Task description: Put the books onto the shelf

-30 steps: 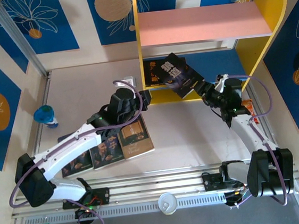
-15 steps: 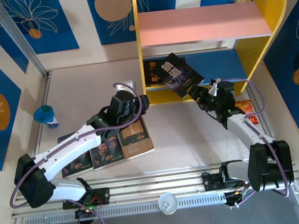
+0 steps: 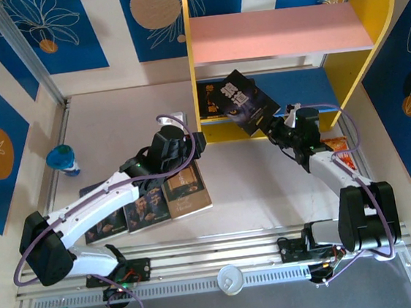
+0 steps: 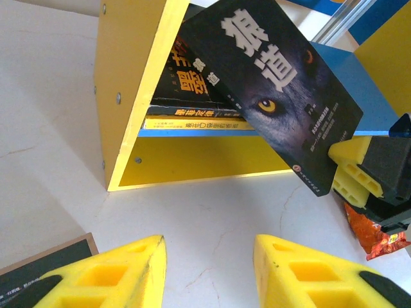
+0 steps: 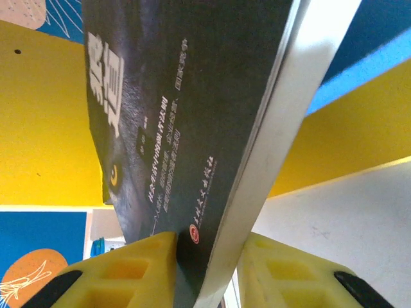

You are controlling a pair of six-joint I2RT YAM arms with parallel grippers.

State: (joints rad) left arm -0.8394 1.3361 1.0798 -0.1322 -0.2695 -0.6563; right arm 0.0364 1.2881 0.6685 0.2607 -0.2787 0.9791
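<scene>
My right gripper (image 3: 276, 126) (image 5: 205, 256) is shut on the lower corner of the wolf-face book (image 3: 242, 100) (image 4: 276, 90) (image 5: 180, 128). It holds the book tilted, its top leaning into the lower tier of the shelf (image 3: 281, 32). On the blue lower board (image 3: 308, 84) lies a black book with orange characters (image 3: 211, 100) (image 4: 192, 90) on top of a yellow-spined book (image 4: 192, 124). My left gripper (image 3: 198, 141) (image 4: 209, 269) hangs open over bare table in front of the shelf's yellow left side (image 4: 128, 83). A brown book (image 3: 186, 189) and two dark books (image 3: 146, 204) (image 3: 106, 225) lie flat under the left arm.
An orange snack packet (image 3: 339, 146) (image 4: 376, 231) lies right of the right gripper. A blue-topped bottle (image 3: 64, 158) stands at the left wall. A white cup (image 3: 230, 279) sits on the front rail. A white socket (image 3: 175, 113) lies by the shelf's left foot.
The right gripper has moved a little left along the wolf-face book. The left arm has stayed nearly still.
</scene>
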